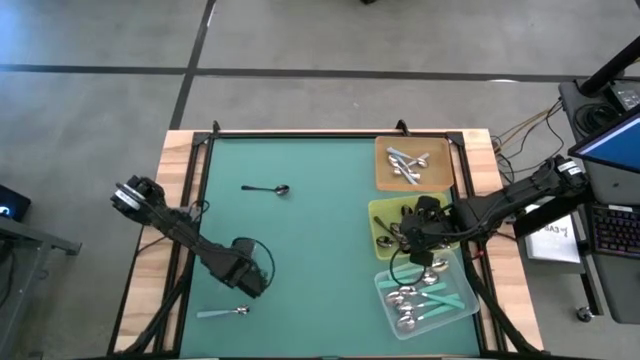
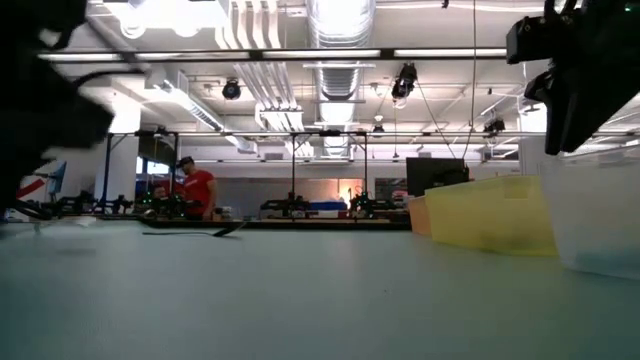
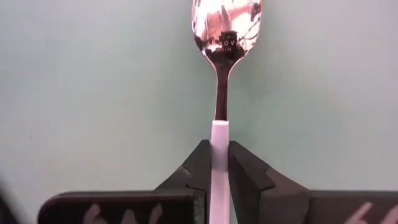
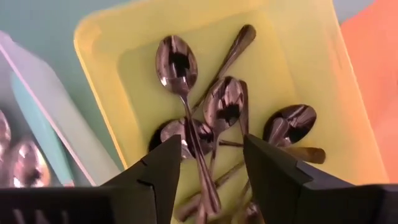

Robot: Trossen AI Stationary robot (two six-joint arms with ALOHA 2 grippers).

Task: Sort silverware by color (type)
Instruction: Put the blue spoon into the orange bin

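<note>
Start at the left: your left gripper (image 1: 243,283) sits low on the green mat (image 1: 300,240), with the silver-bowled spoon with the pale teal plastic handle (image 1: 222,313) lying just toward 7 o'clock of it. In the left wrist view its fingers are clamped on another spoon's pale handle (image 3: 219,163), and the spoon's long axis runs straight out ahead between them, bowl leading. A lone dark spoon (image 1: 266,189) lies at 12 o'clock from there, nearer this arm. To the right, your right gripper (image 1: 418,238) hangs over the yellow square tray (image 1: 377,215), jaws apart above the dark spoons (image 4: 211,124). The clear tray holding teal-handled spoons (image 1: 428,296) is at 6 o'clock of it, well apart from the left gripper.
</note>
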